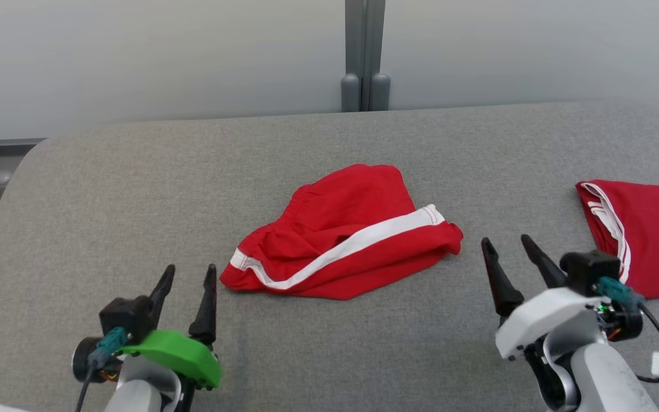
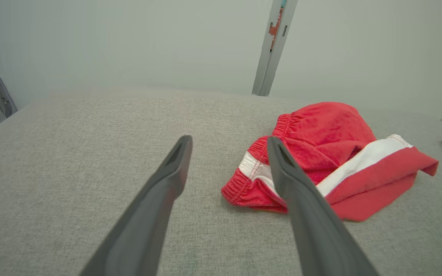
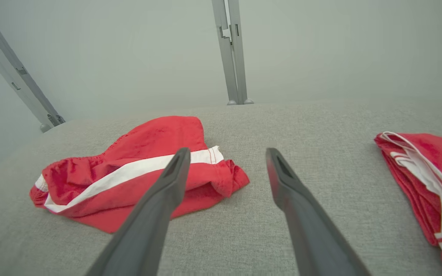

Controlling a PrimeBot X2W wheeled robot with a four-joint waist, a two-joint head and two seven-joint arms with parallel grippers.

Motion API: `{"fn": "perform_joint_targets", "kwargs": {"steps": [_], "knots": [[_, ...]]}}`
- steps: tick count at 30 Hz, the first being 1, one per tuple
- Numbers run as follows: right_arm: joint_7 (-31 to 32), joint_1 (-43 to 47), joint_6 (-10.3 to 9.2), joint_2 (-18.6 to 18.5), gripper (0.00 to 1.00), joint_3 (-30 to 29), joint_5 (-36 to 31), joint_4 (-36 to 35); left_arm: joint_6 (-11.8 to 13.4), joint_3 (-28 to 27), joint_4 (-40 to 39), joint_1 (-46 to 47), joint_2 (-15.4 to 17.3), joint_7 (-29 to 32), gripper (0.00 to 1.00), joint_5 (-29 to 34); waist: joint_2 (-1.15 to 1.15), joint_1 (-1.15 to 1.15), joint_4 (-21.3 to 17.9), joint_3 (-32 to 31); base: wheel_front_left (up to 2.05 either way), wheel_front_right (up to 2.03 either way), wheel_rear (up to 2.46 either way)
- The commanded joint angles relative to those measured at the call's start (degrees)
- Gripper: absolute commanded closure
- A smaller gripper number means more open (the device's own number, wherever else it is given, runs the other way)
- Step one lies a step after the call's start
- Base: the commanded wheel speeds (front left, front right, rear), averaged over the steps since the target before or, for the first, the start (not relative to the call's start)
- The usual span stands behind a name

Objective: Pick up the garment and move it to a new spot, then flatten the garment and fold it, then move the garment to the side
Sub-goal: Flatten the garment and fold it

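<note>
Garment [image 1: 341, 240]: red shorts with a white side stripe, crumpled in a loose heap mid-table, elastic waistband toward the robot's left, stripe running diagonally across the top; nothing is touching it. It lies on the grey fabric-covered table [image 1: 106, 200]. Left gripper [image 1: 190, 269] sits low at the near left, fingers pointing forward and spread, nothing between them, just beside the waistband end but clear of it; in the left wrist view [image 2: 228, 140] the right-hand finger overlaps the shorts [image 2: 332, 161] in the picture only. Right gripper [image 1: 505, 240] is at the near right, fingers tilted up-left and likewise spread and empty, tips near the hem end of the shorts [image 3: 136, 168], with a gap. Second red garment [image 1: 644, 234], white-trimmed and folded flat, lies at the table's right edge, well apart from the first. A grey post [image 1: 365, 57] stands behind the table.
</note>
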State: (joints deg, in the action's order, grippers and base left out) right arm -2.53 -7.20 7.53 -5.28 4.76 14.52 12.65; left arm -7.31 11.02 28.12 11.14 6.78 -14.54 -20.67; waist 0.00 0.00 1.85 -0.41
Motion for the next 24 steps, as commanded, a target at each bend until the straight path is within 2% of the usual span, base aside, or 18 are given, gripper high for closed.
{"fn": "perform_joint_targets", "kwargs": {"steps": [1,7,11,17,24], "knots": [[2.7,-1.6,-0.09,0.1,0.0,1.0,1.5,0.8,-0.2,1.4,0.7,1.9,0.9,0.6,0.0,-0.4,0.0,0.0,-0.1,0.6,0.0,0.0,0.0],[15.4,-12.2,-0.06,-0.4,0.0,5.8,5.2,4.1,-0.2,9.4,5.5,8.7,3.8,5.3,0.0,-3.9,0.0,0.0,-0.8,4.0,0.0,0.0,0.0],[21.8,-19.2,-0.07,0.0,0.0,5.9,5.8,9.5,-0.2,15.4,9.0,13.4,6.0,7.8,0.0,-5.0,0.0,0.0,-0.8,6.5,0.0,0.0,0.0],[24.7,-26.3,-0.06,1.5,0.0,3.8,4.6,17.5,-0.2,20.8,13.6,19.0,6.3,6.8,0.0,-7.5,0.0,0.0,-0.2,10.0,0.0,0.0,0.0],[27.7,-32.7,-0.06,2.2,0.0,4.2,4.6,25.9,-0.2,27.0,17.5,22.8,6.5,4.8,0.0,-10.8,0.0,0.0,0.5,12.3,0.0,0.0,0.0]]}}
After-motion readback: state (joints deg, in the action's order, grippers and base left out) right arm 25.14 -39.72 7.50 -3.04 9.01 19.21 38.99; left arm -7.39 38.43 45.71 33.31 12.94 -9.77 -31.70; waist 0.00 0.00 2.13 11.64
